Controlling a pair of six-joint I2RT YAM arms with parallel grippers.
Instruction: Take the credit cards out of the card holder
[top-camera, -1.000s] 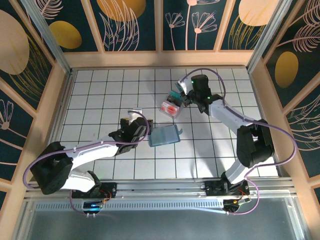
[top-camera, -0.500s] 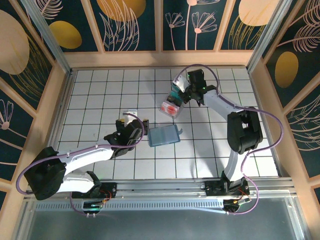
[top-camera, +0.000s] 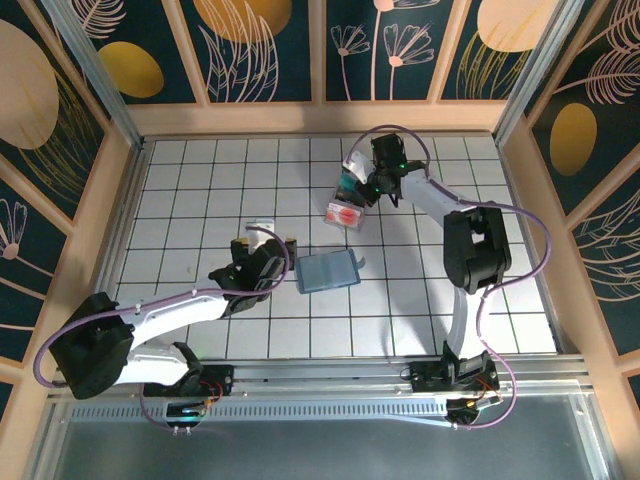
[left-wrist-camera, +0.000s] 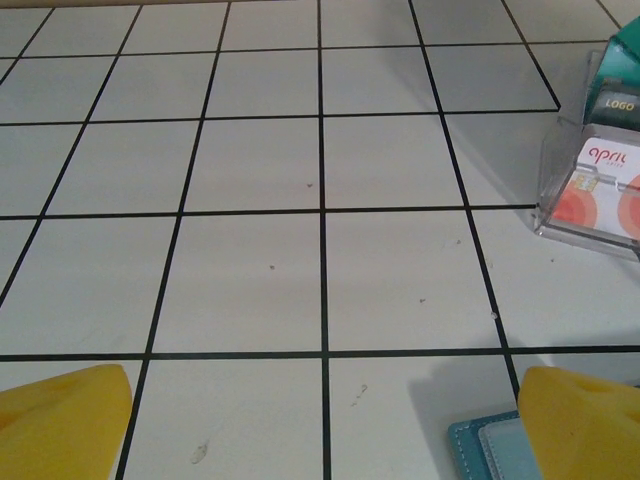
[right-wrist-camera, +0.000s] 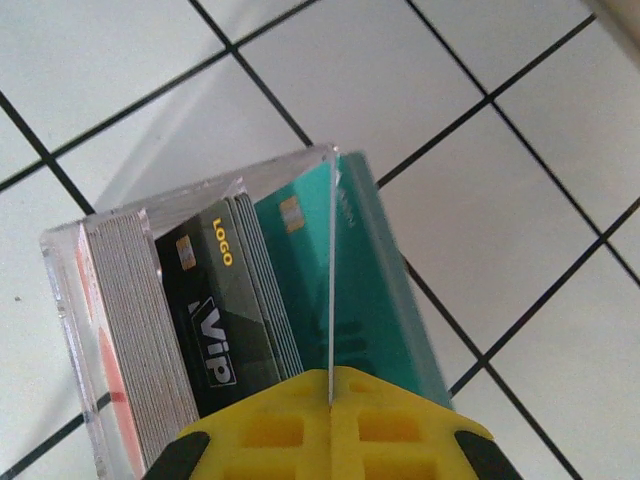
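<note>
While one clear box (left-wrist-camera: 560, 172) holds cards (left-wrist-camera: 606, 186), one card holder (top-camera: 326, 272) lies apart.

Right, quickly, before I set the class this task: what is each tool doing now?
Left tool: open, holding nothing.
Right tool: closed, apparently pinching the clear box by its edge.

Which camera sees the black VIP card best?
The right wrist view: the black VIP card stands close, its lettering readable. The left wrist view catches just its LOGO edge; from above it's too small to tell.
</note>
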